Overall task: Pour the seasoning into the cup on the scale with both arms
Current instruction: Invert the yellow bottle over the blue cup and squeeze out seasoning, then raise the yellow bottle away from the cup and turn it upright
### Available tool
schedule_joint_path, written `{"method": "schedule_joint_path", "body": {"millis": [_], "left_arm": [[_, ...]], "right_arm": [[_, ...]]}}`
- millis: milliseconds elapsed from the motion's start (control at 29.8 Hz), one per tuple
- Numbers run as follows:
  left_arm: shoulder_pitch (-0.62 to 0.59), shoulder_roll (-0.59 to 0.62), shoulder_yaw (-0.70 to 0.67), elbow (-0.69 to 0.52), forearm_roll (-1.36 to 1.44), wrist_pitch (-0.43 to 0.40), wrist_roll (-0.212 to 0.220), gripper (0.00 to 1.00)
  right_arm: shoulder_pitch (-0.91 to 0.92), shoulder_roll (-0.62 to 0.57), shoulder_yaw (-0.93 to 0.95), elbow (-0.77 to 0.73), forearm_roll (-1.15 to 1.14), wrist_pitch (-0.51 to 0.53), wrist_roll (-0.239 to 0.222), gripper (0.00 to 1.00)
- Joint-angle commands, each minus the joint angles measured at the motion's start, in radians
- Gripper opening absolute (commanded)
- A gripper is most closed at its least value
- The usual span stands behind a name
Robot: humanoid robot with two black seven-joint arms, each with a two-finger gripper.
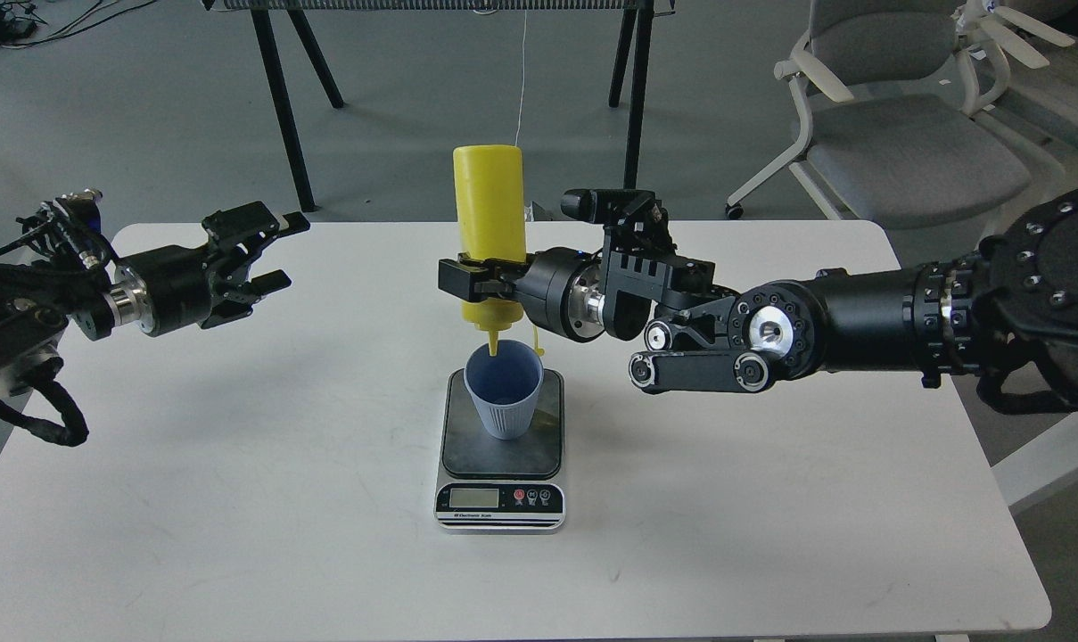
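At far left, the left gripper (267, 252), black and angular, is hovering over the smooth white counter (235, 499) with its jaws spread and holding nothing. At centre, a ribbed, tapered light blue cup (504, 392) is standing on the scale (501, 441), a flat dark plate with a silver front. Directly above, the right gripper (467, 276) is clamping a glossy yellow seasoning bottle (489, 232), inverted, its conical nozzle pointing into the cup.
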Motion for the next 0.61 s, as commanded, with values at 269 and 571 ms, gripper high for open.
{"method": "schedule_joint_path", "body": {"millis": [269, 571], "left_arm": [[0.000, 0.000, 0.000, 0.000, 0.000, 0.000, 0.000, 1.00], [0.000, 0.004, 0.002, 0.000, 0.001, 0.000, 0.000, 1.00]], "right_arm": [[0.003, -0.084, 0.192, 0.017, 0.043, 0.007, 0.008, 0.02], [-0.046, -0.257, 0.608, 0.065, 0.381, 0.033, 0.012, 0.02]]}}
